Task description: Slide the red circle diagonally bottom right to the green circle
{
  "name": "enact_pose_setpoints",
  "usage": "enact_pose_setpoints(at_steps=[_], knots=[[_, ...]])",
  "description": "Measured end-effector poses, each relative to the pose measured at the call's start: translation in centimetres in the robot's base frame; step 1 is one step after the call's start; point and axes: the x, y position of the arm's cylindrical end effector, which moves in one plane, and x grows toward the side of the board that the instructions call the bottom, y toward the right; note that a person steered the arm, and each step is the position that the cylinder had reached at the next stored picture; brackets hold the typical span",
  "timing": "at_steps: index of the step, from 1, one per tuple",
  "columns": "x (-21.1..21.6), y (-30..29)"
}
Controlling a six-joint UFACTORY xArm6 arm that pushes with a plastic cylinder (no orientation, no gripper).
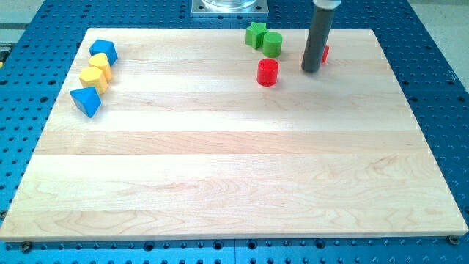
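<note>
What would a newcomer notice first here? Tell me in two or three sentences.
My tip stands near the view's top right, partly hiding a red block behind the rod. Just to its left sit the red circle, the green circle and a green star. Blue and yellow blocks cluster at the board's far left.

My tip (311, 70) rests on the board (220, 161), at 3 o'clock of the red circle (268, 72), apart from it. A second red block (325, 53) shows just behind the rod. Green circle (273, 44) at the red circle's 12 o'clock, touching the green star (256, 34).
</note>
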Motion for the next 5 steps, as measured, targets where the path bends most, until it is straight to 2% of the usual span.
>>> enact_pose_setpoints(at_steps=[1,2,3,4,5], knots=[[0.3,1.6],[3.9,5.6],[8.5,-3.1],[8.4,-13.0],[4.7,-8.6]])
